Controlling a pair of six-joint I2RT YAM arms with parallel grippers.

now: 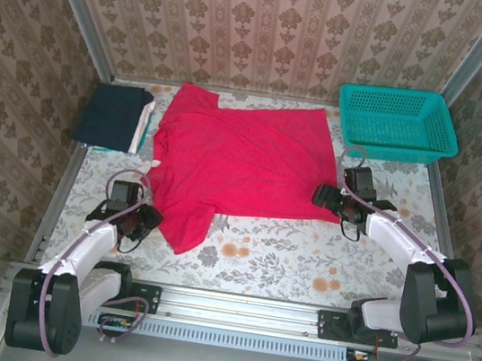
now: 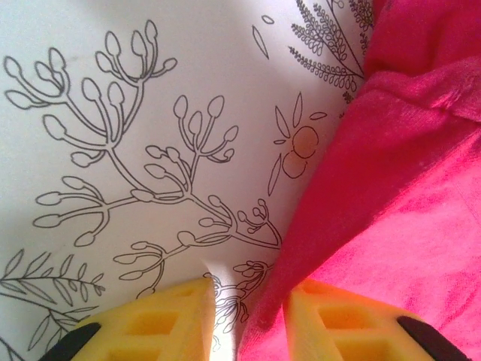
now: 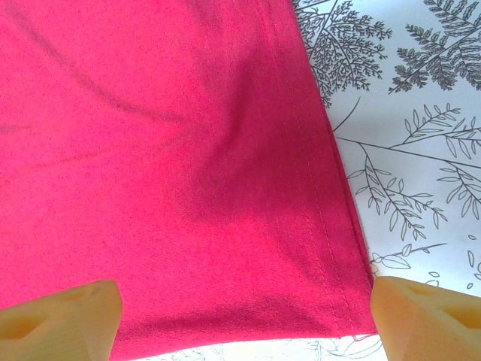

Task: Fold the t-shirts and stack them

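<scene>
Nearest us, the left gripper stands narrowly parted at the near sleeve of the red t-shirt, seemingly loose. The right gripper gapes wide over its right hem. The shirt lies flat mid-table; we judge the first fold starts once both pinch.

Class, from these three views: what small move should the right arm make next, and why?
Probably close the right pincer on the hem corner of the flat-spread bright red cloth t-shirt: it stands open astride that corner, gripping nothing, and folding needs a hold.
</scene>
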